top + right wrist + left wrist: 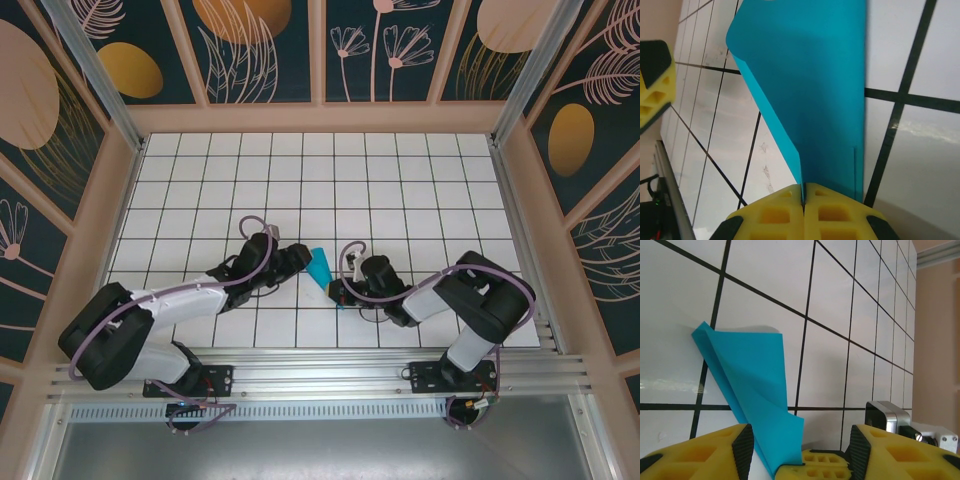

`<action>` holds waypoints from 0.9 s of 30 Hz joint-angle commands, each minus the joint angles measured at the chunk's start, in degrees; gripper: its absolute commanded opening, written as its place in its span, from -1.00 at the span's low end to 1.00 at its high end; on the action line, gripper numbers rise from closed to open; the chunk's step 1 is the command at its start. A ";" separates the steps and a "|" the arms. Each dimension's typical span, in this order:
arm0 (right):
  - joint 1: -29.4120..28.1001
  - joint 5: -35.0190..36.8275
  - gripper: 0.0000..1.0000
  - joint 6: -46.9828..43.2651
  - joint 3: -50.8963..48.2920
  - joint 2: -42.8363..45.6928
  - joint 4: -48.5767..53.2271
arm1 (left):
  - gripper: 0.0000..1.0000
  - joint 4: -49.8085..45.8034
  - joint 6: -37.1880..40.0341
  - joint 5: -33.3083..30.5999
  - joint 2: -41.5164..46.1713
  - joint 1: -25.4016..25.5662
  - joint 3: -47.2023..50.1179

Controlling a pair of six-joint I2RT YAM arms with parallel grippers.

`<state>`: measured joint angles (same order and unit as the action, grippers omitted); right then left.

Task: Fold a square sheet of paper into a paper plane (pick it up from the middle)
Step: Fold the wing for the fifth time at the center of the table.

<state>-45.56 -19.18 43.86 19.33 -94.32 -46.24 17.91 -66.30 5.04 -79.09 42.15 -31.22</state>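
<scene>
Closest in, the right tool [803, 192], with yellow ribbed fingers, is clamped tight on the bottom edge of the folded teal-blue sheet of thin paper [810, 100]. Beneath that tool spreads the white, black-gridded tile bench [400, 180]. Facing the right tool, the left tool [801, 445] stands about half spread, a yellow finger on either side of the sheet, gripping nothing. The sheet rises from the right tool's pinch. It looks featherlight, floppy and easily creased or torn, so a gentle pinch on a doubled fold close to the right tool seems safest.
</scene>
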 commanded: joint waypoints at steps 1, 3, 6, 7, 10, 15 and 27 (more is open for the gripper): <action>0.87 -2.45 -1.00 4.70 -1.12 0.27 -2.33 | 0.12 4.14 -0.45 2.32 -1.68 0.57 0.56; 1.22 -3.05 -1.00 6.33 -1.85 0.82 -4.03 | 0.12 4.54 -0.41 2.53 -2.73 0.75 0.32; 1.67 -3.03 -1.00 7.99 -1.80 1.69 -3.28 | 0.11 5.92 -1.02 2.86 -3.90 0.99 0.37; 1.88 -3.04 -1.00 8.78 -2.00 1.93 -3.51 | 0.11 6.56 -1.22 3.00 -4.16 1.09 0.37; 2.66 -4.07 -1.00 11.38 -2.54 2.14 -4.85 | 0.12 7.99 -1.52 3.38 -5.06 1.33 0.24; 3.54 -4.18 -1.00 15.64 -3.18 2.01 -5.87 | 0.12 9.91 -1.63 4.83 -7.58 1.59 -0.65; 4.95 -4.11 -1.00 21.18 -4.86 0.21 -6.94 | 0.13 17.34 -2.17 9.06 -13.90 2.41 -2.86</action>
<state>-41.19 -22.63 63.02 15.09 -93.34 -50.89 30.68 -67.83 12.05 -91.53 44.07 -32.49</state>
